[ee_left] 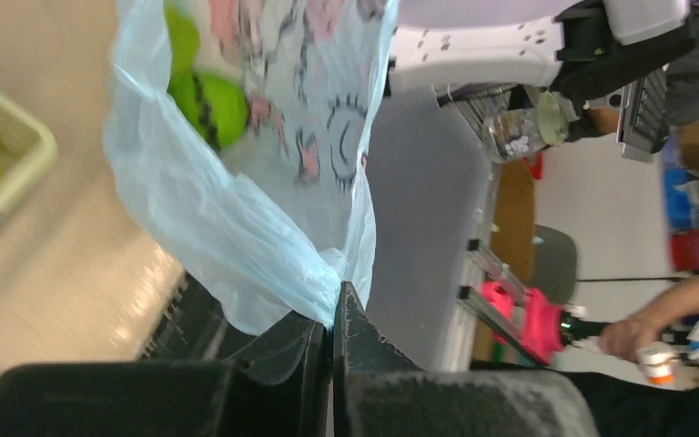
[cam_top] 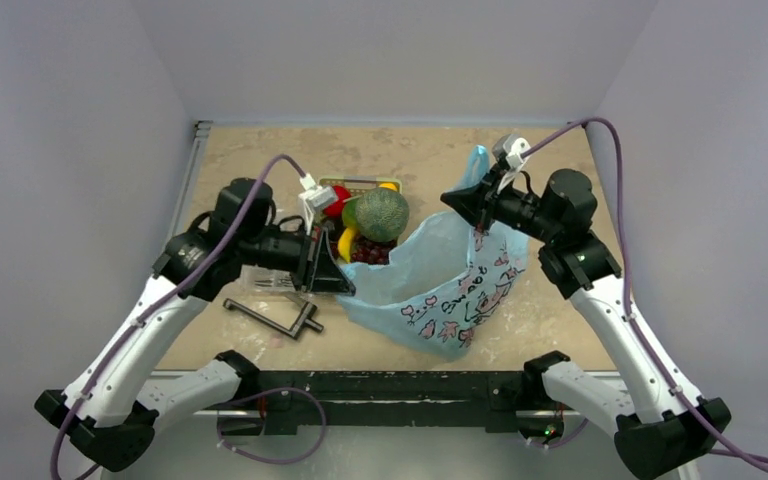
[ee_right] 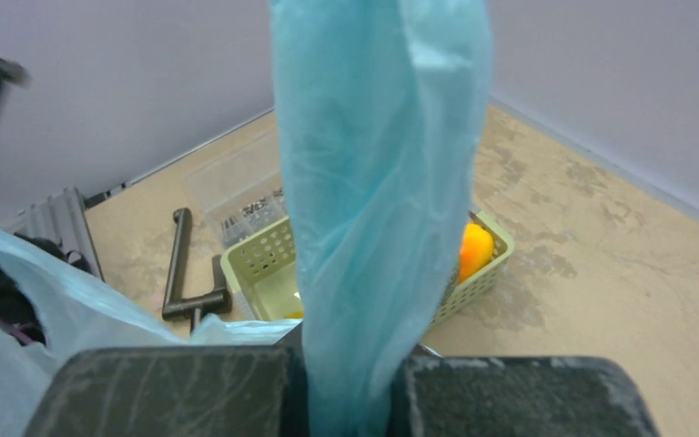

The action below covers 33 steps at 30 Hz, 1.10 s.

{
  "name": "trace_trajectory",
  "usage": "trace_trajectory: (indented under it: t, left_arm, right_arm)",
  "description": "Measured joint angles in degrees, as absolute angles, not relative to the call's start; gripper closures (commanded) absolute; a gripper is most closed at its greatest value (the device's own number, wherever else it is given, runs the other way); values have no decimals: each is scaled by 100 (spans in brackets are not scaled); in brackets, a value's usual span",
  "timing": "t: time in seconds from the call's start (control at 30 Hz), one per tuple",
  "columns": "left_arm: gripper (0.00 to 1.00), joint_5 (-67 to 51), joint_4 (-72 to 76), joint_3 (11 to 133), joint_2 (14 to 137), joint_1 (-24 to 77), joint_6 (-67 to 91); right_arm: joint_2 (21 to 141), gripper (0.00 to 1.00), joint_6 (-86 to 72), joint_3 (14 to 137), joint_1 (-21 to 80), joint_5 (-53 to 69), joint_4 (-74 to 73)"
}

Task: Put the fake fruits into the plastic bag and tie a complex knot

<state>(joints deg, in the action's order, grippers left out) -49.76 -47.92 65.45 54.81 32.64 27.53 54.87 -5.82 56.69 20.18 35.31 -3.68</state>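
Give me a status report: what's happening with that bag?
Left gripper shut on bag edge; right gripper shut on bag handle, held high. Green fruit inside bag; orange in basket. No knot yet. Nothing seen in the way.

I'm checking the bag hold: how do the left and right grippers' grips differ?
The left gripper pinches a thin edge of the plastic bag at its very tip. The right gripper clamps a thick bunched strip that runs on beyond it. Both are shut on the bag.
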Motion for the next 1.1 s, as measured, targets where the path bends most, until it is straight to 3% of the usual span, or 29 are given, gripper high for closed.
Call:
trace_trajectory:
  t: [0.13,0.23,0.43,0.77,0.97,1.1]
  left_arm:
    - [100,-4893,-4871,8128,5690,3264,2152]
    - [100,-4687,-4803,8567,5605,3267,1664]
    - [100,-3929,-4270,7498,5419,3271,827]
    - [100,-1881,-3083,6171,5583,3179,-545]
    - [100,-2255,-2268,5680,5011,3140,-1343]
    - [100,-2893,-2467,4934,4805,3159,-2740]
  right_arm:
    - [5448,100,-486,6287,1935,3061,-1212]
    - [5339,100,-473,6582,1898,2617,-1800]
    - [5033,100,-425,5843,1900,1979,-2187]
    - [5870,100,-78,4952,1898,1463,-2421]
    - [6326,100,14,4928,1896,1295,-2375]
    - [7135,100,239,4952,1896,1046,-2379]
